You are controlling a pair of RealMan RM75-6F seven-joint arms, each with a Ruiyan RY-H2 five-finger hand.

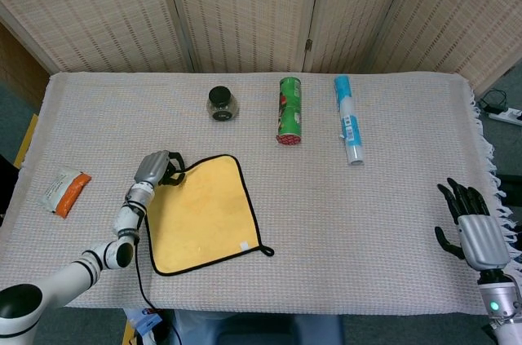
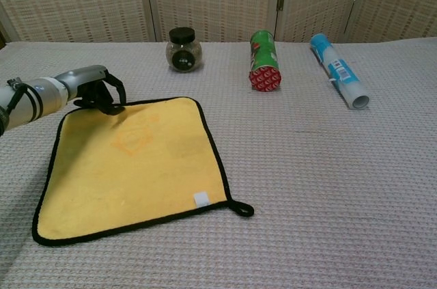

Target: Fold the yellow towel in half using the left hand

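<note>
Square yellow terry towel with black edging point(image 1: 204, 214) point(image 2: 130, 166): flat on the woven table cover point(image 1: 367, 223), near left. Left hand point(image 1: 155, 168) point(image 2: 92, 87): fingers curled on the towel's far-left corner; grasp cannot be told. Right hand point(image 1: 473, 227): near right edge, fingers spread, holding nothing

A woven folding screen point(image 1: 245, 11) stands behind the cloth-covered table point(image 1: 391, 198).

No readable text

We see print on the green can point(image 2: 264, 61) and blue tube point(image 2: 339, 71), too small to read.
</note>
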